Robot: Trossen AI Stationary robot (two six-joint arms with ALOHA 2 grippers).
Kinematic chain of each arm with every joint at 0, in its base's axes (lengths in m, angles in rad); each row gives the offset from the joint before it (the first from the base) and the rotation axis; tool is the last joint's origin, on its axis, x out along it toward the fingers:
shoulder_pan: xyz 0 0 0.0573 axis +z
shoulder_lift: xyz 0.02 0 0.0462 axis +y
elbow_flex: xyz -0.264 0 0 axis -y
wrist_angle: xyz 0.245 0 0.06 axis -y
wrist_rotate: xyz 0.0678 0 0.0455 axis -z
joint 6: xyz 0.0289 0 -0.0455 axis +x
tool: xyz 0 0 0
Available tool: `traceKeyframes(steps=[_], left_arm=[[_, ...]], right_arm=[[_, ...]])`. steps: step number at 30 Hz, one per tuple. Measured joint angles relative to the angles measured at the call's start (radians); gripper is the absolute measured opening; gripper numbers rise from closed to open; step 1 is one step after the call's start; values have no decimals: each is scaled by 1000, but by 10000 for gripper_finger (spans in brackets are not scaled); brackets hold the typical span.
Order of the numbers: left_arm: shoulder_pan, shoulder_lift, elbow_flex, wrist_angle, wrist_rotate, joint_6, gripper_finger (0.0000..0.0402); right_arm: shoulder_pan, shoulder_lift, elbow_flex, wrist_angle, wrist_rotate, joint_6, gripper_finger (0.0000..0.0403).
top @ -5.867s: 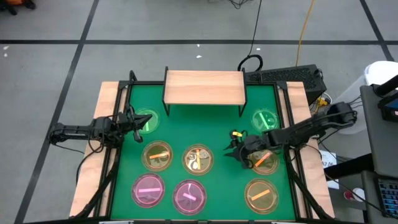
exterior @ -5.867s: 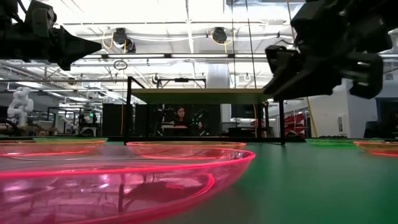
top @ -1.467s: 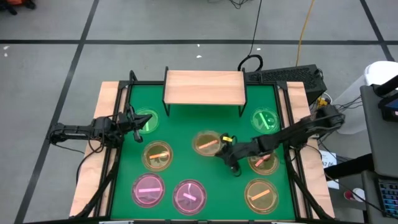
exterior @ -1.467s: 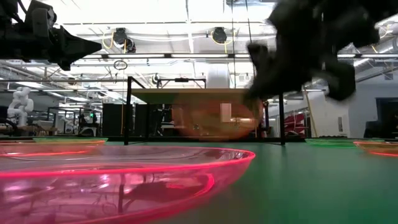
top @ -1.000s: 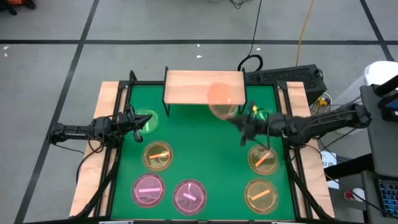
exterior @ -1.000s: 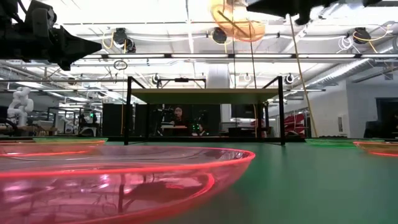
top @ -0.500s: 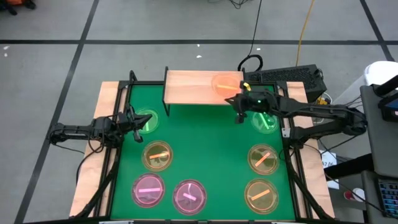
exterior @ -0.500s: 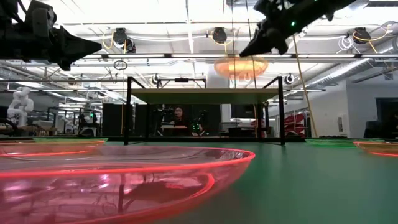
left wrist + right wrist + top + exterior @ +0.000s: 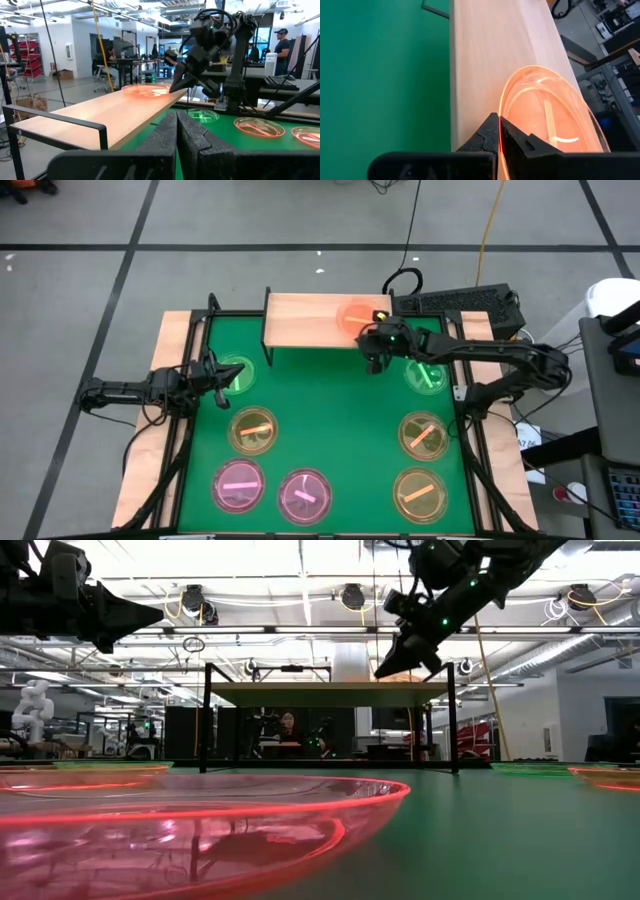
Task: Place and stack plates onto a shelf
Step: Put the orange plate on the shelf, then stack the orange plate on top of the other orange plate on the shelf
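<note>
Now 1 plate (image 9: 355, 315) on shelf (image 9: 300, 320), 7 on table (image 9: 330, 385)

Green bench (image 9: 320, 390) edged with wooden side strips (image 9: 150, 430). Black keyboard (image 9: 470, 305) lies behind its far right corner. Yellow cable (image 9: 487, 230) crosses grey floor (image 9: 200, 220).

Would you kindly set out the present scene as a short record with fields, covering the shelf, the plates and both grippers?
shelf: light-wood board on black legs, at the far edge of the green mat
plate on shelf: one amber plate, toward its right end
right gripper: shut on that plate's rim, at the shelf's front edge
left gripper: shut, holding nothing, waiting by a green plate at the mat's left
plates on mat: seven
</note>
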Motion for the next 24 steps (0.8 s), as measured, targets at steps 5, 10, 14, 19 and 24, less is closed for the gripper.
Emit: traceKeyframes(steps=[5, 10, 14, 19, 24], left_arm=[[0, 0, 0, 0, 0, 0, 1], [0, 0, 0, 0, 0, 0, 1], [0, 0, 0, 0, 0, 0, 1], [0, 0, 0, 0, 0, 0, 1], [0, 0, 0, 0, 0, 0, 1]], right_arm=[[-6, 12, 0, 11, -1, 0, 0], [-6, 0, 0, 19, -3, 0, 13], [1, -22, -1, 7, -3, -14, 37], [44, -105, 0, -14, -2, -23, 70], [97, -224, 0, -24, -3, 33, 92]])
